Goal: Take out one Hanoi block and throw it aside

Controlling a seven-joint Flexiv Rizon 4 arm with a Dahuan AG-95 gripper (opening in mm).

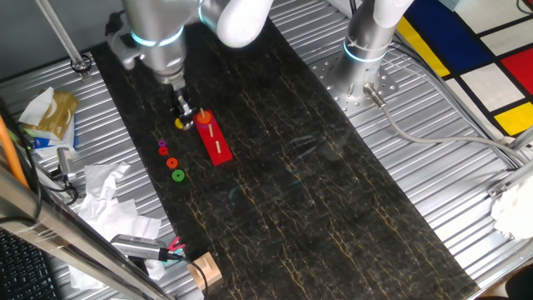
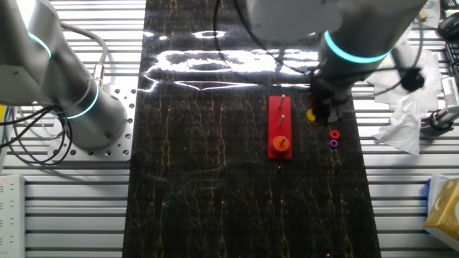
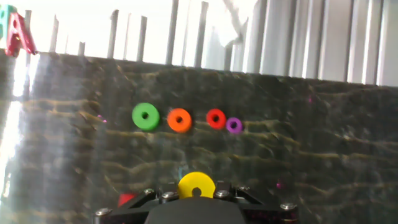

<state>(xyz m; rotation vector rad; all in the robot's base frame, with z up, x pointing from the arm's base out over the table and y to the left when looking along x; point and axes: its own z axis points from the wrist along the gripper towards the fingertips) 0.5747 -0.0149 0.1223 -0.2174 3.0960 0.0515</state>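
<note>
Gripper (image 1: pixel 182 114) of mine is clamped on the Hanoi block (image 3: pixel 196 186), lifted beside the red peg base (image 1: pixel 215 138), near the table's long edge where discarded rings (image 3: pixel 180 120) lie

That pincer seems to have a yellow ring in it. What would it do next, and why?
Probably open and drop the yellow ring. The pincer appears to hold it beside the red base, already off the pegs and near the row with the green ring and orange ring, so letting go would put it aside.
</note>
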